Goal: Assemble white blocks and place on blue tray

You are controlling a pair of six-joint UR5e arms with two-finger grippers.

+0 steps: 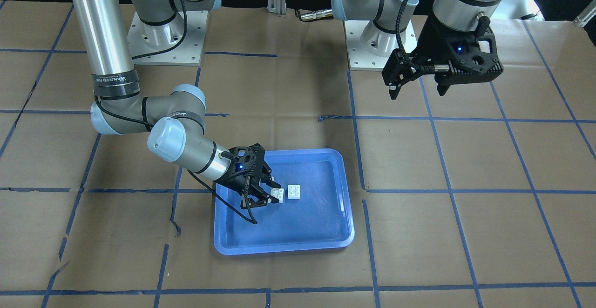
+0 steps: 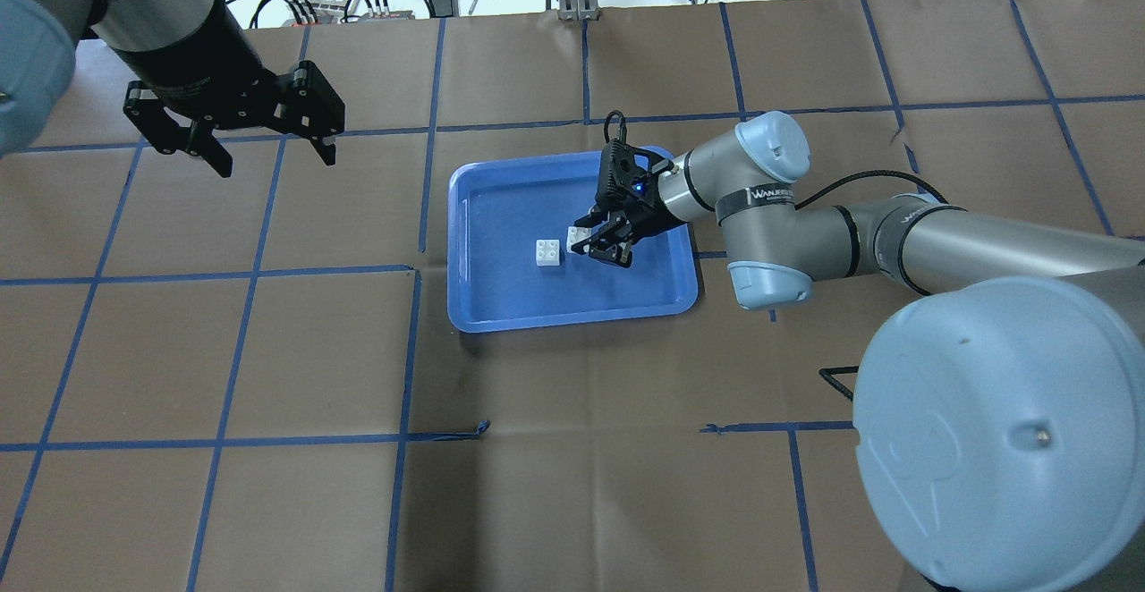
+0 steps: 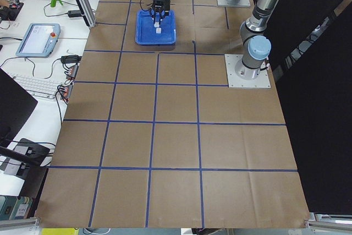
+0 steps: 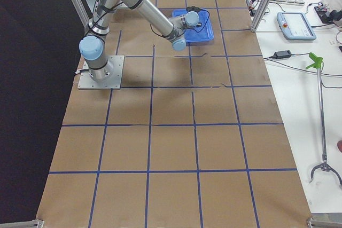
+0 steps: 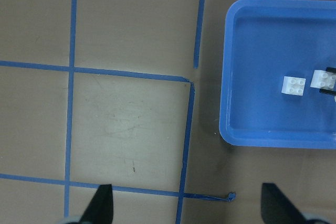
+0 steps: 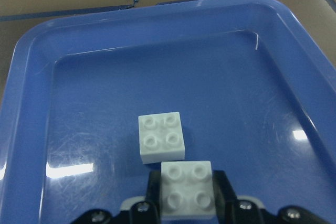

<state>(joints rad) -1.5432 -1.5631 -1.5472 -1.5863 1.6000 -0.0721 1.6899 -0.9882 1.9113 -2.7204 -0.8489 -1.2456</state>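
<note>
The blue tray [image 1: 284,247] lies mid-table; it also shows in the overhead view [image 2: 572,319] and the right wrist view [image 6: 31,77]. Two white blocks are inside it. One white block [image 1: 294,191] [image 2: 548,253] [image 6: 161,136] rests free on the tray floor, studs up. My right gripper [image 1: 272,195] [image 2: 592,248] reaches low into the tray and is shut on the other white block [image 6: 187,190] [image 2: 577,236], right beside the free one. My left gripper [image 2: 268,152] [image 1: 417,93] hangs open and empty, high over the bare table, well away from the tray.
Brown paper with a blue tape grid covers the table [image 2: 268,350]. The arm base plates [image 1: 163,33] [image 1: 377,47] stand on the robot's side. Keyboards, cables and a pendant [image 3: 38,39] lie past the table's edge.
</note>
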